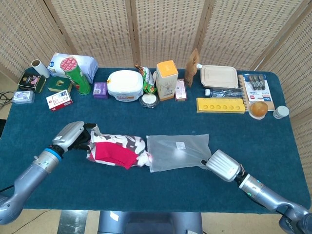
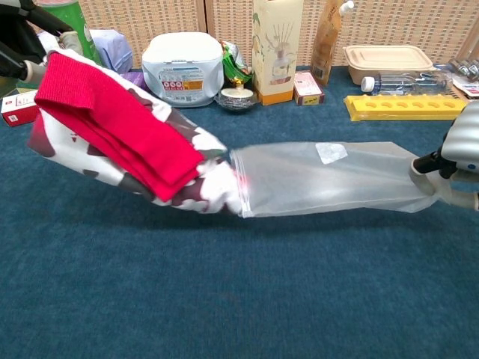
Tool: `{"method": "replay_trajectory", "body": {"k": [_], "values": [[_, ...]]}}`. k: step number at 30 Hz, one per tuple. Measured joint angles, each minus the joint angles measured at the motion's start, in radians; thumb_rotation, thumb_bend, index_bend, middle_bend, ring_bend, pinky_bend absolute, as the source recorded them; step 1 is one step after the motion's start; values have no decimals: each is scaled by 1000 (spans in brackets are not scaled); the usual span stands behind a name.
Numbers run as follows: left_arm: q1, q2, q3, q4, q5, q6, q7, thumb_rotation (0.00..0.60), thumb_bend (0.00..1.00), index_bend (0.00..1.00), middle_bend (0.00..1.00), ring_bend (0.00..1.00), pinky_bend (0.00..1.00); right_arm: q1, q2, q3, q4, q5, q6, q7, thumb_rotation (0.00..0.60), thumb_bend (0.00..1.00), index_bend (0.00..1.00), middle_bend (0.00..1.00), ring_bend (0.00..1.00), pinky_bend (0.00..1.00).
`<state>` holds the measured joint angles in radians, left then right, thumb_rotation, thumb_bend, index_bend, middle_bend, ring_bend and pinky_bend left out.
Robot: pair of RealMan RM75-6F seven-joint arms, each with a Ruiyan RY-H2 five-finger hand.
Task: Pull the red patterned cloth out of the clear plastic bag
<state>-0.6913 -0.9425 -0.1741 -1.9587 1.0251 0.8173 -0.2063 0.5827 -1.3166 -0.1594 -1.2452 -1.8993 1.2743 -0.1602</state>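
Note:
The red patterned cloth [image 1: 116,150] [image 2: 127,142] hangs in the air left of centre, almost wholly outside the clear plastic bag [image 1: 178,151] [image 2: 329,178]. Only its white end still touches the bag's mouth. My left hand [image 1: 73,136] [image 2: 22,41] grips the cloth's far left end; in the chest view this hand is mostly cut off at the top left corner. My right hand [image 1: 223,165] [image 2: 456,161] pinches the bag's closed right end, and the flat bag is stretched between it and the cloth.
Along the table's back edge stand a green can [image 1: 78,77], a white tub [image 1: 125,85], an orange-topped carton [image 1: 166,79], a yellow tray [image 1: 220,105] and a beige lunch box [image 1: 219,76]. Small boxes [image 1: 59,100] lie at the back left.

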Motion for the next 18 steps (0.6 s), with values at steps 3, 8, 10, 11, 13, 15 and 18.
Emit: {"method": "replay_trajectory", "body": {"k": [3, 8, 10, 11, 13, 15, 18], "values": [[7, 1, -3, 22, -3, -4, -14, 600, 585, 831, 1000, 1000, 974, -2, 2, 3, 0, 2, -1, 0, 600, 561, 700, 963, 1000, 1000], [5, -29, -5, 57, -13, -19, -22, 600, 583, 831, 1000, 1000, 974, -2, 6, 9, -9, 6, -10, -8, 600, 552, 695, 956, 1000, 1000], [1, -49, -9, 69, -17, -22, -24, 600, 583, 831, 1000, 1000, 973, -3, 9, 14, -15, 9, -13, -14, 600, 530, 658, 932, 1000, 1000], [-1, -58, -12, 74, -18, -22, -24, 600, 581, 831, 1000, 1000, 966, -3, 10, 16, -17, 11, -14, -16, 600, 510, 613, 907, 1000, 1000], [-8, -79, -22, 84, -21, -22, -25, 600, 572, 817, 1000, 1000, 942, -4, 14, 23, -20, 18, -16, -25, 600, 466, 521, 844, 1000, 1000], [-18, -101, -36, 91, -21, -19, -26, 600, 535, 723, 999, 981, 914, -8, 18, 30, -24, 28, -15, -34, 600, 403, 403, 753, 991, 1000], [-37, -130, -56, 97, -16, -17, -27, 600, 460, 530, 872, 796, 852, -16, 27, 45, -35, 47, -11, -47, 600, 284, 258, 617, 902, 991]]}}
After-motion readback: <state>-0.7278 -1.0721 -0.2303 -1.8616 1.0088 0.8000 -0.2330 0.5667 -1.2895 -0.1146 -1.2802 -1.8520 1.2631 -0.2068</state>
